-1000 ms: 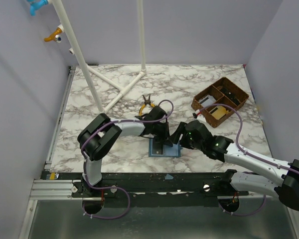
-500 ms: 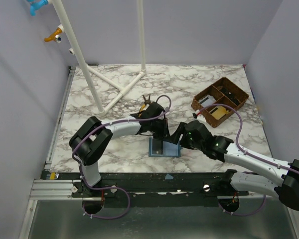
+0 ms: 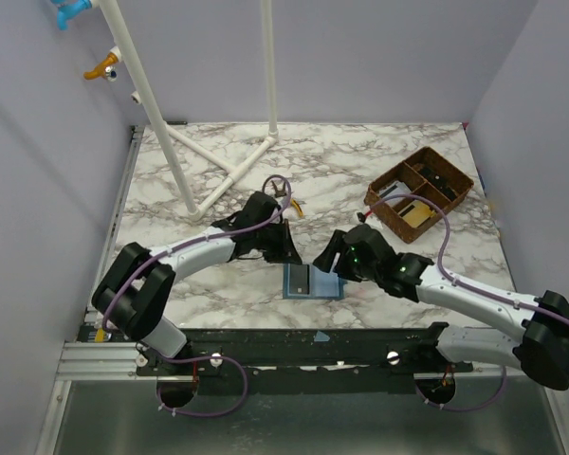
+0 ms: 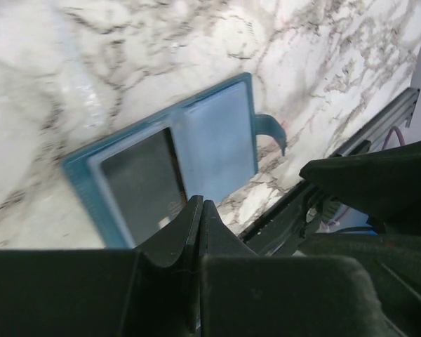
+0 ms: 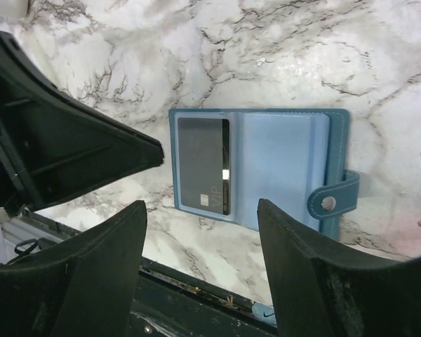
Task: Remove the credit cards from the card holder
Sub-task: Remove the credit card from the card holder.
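The blue card holder [image 3: 313, 282] lies open and flat near the table's front edge, paler blue inside [image 5: 281, 165], with its snap strap [image 5: 333, 200] hanging off one side. A dark grey credit card [image 5: 203, 165] marked VIP sits in its left pocket, seen too in the left wrist view [image 4: 140, 179]. My left gripper [image 3: 286, 254] is shut and empty, hovering just behind the holder's far left corner [image 4: 200, 202]. To the holder's right, my right gripper [image 3: 332, 265] is open and holds nothing, its fingers [image 5: 105, 260] spread over the holder.
A brown compartment tray [image 3: 419, 192] with small items stands at the back right. A white pipe frame [image 3: 229, 173] rises at the back left, with yellow-handled pliers [image 3: 283, 195] beside it. The black front rail [image 5: 196, 295] runs just below the holder.
My left gripper has lifted off the card holder and drawn back to the left, its elbow swinging out. The right gripper has edged slightly left. The holder has stayed put.
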Robot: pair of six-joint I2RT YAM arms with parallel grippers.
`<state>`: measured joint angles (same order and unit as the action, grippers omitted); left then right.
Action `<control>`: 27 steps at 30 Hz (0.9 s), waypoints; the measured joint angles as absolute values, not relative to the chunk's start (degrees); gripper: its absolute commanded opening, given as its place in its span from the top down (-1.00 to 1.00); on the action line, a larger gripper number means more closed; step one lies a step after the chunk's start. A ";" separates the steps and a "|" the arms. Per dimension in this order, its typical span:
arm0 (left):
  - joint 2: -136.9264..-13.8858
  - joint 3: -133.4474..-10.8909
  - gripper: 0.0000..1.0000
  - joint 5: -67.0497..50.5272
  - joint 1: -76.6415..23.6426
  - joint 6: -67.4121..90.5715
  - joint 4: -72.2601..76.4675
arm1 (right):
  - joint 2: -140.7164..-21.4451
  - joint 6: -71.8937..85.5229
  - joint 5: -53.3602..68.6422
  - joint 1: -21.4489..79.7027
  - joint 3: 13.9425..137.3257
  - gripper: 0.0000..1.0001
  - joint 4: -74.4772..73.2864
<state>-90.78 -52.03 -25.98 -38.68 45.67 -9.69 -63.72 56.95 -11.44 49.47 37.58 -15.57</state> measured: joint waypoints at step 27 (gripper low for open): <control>-89.32 -43.09 1.00 -24.43 -34.92 43.13 -8.21 | -82.30 59.96 0.93 49.47 38.98 0.03 -3.14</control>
